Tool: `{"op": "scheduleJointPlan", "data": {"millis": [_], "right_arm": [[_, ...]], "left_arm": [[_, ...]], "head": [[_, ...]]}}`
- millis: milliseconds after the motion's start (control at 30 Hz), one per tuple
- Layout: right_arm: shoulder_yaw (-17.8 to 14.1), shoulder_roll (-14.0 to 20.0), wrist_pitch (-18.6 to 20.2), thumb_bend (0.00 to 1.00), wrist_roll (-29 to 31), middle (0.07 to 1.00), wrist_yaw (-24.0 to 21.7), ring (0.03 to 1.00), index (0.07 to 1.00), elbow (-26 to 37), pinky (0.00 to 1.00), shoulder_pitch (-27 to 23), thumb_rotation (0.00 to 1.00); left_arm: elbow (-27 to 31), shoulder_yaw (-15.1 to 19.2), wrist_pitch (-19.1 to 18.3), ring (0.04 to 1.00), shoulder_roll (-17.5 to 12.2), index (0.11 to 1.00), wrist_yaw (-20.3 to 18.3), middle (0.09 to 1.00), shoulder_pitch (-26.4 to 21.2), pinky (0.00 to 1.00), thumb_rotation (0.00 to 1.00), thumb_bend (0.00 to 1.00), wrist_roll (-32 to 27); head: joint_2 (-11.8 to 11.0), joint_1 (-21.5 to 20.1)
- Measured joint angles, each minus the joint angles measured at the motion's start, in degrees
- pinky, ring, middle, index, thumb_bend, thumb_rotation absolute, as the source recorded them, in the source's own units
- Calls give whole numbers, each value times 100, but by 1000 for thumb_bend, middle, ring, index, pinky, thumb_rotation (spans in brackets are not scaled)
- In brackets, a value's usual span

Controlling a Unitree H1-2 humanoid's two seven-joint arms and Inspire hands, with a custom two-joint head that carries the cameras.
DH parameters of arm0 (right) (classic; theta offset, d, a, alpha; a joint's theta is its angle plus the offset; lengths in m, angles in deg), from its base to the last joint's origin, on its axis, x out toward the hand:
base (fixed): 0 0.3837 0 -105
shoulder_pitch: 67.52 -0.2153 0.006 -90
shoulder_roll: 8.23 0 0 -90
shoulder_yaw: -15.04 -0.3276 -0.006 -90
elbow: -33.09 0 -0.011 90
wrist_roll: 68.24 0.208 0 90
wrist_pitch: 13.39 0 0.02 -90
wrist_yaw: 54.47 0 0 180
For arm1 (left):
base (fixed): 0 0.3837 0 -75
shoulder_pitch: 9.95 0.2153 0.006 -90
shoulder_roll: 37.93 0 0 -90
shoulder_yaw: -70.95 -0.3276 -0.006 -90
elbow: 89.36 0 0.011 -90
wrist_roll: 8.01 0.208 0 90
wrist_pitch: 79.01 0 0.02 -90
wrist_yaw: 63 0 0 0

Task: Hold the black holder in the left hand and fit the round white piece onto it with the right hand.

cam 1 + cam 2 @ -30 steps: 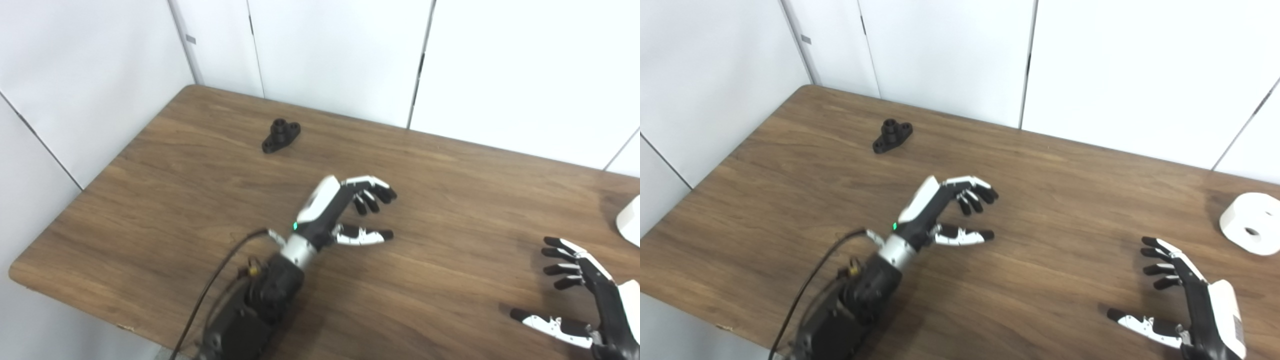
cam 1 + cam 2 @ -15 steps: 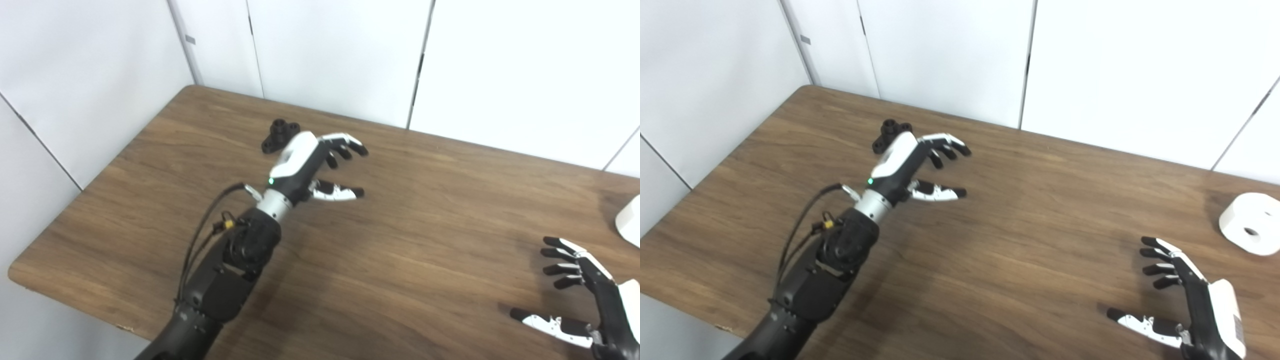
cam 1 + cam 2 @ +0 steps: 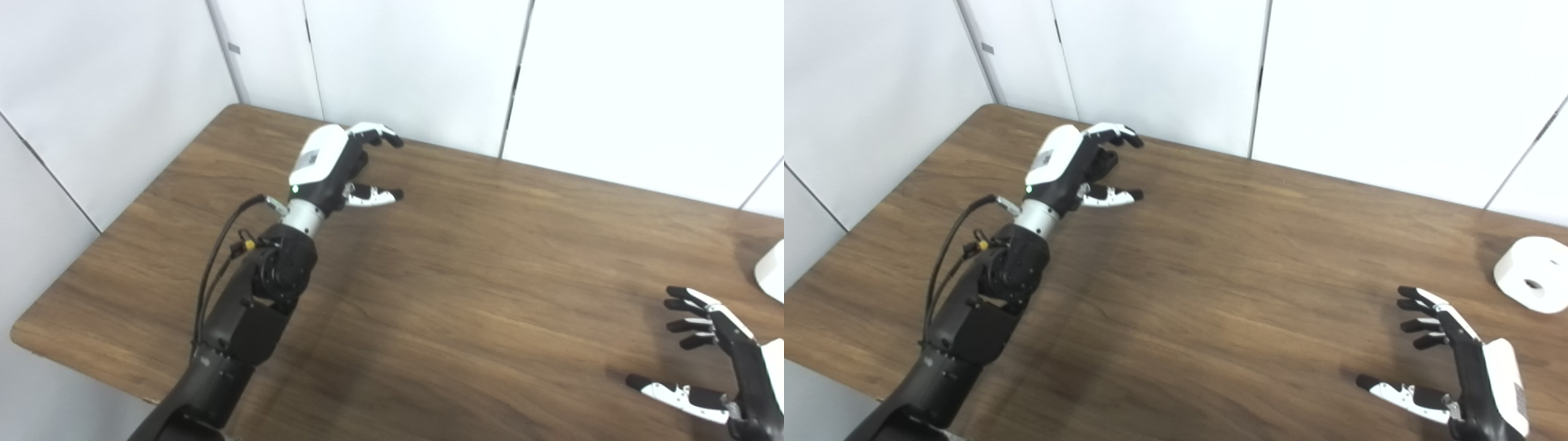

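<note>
My left hand (image 3: pixel 334 165) has reached to the far left of the table, over the spot where the black holder lay. The hand covers that spot, so I cannot make out the holder or tell whether the fingers touch it. Its fingers (image 3: pixel 1115 131) and thumb stand apart. The round white piece (image 3: pixel 1532 274), with a hole in its middle, lies flat at the table's right edge; the left eye view cuts it off. My right hand (image 3: pixel 1458 367) hovers open at the near right, short of the white piece, holding nothing.
The brown wooden table (image 3: pixel 490 275) stands in a corner of white wall panels (image 3: pixel 404 61). Its left edge runs well to the left of my left forearm (image 3: pixel 269 288). A black cable (image 3: pixel 211 269) loops off that arm.
My left arm has stretched forward and to the left, from mid-table to the black holder, which its hand now hides. The right hand has barely moved.
</note>
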Motion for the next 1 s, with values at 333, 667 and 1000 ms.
{"op": "scheduleJointPlan", "data": {"millis": [333, 667, 1000], "right_arm": [[-13, 0, 11, 833, -8, 725, -1, 613, 764, 41, 501, 10, 0], [-17, 3, 10, 826, -366, 701, 27, 581, 757, 169, 486, 18, 0], [-50, -3, 13, 826, -372, 697, 26, 576, 753, 216, 485, 55, 0]], "left_arm": [[-78, 176, -235, 841, -95, 701, 376, 852, -124, 653, 97, 838, 284], [-297, 53, -947, 959, -230, 706, 456, 950, -300, 706, 260, 914, 717], [-737, -215, -1534, 1000, -368, 709, 285, 999, -399, 842, 327, 989, 904]], "head": [[0, 18], [9, 26], [9, 9]]}}
